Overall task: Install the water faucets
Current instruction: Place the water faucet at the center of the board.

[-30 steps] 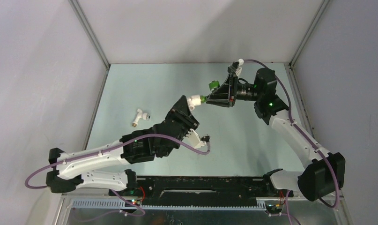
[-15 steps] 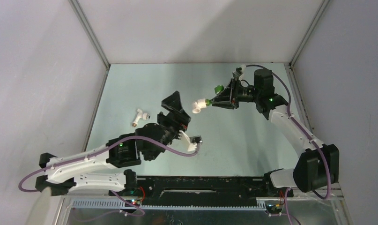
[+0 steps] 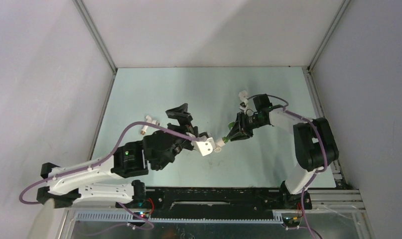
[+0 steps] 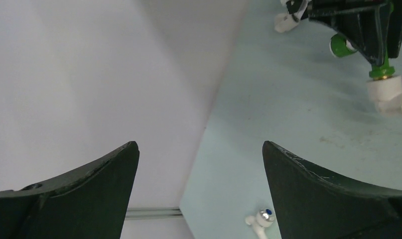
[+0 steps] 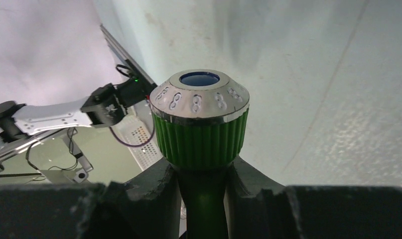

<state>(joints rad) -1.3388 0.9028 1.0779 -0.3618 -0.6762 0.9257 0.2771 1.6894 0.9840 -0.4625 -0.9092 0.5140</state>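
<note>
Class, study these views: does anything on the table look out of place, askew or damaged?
Nothing looks damaged or spilled. The white faucet lies on its side at the left of the table, while the right gripper grips the green faucet with a white fitting on its end.

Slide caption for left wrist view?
Open left gripper frames the right gripper holding the green faucet, white fitting on its end; white faucet lies on the table.
</note>
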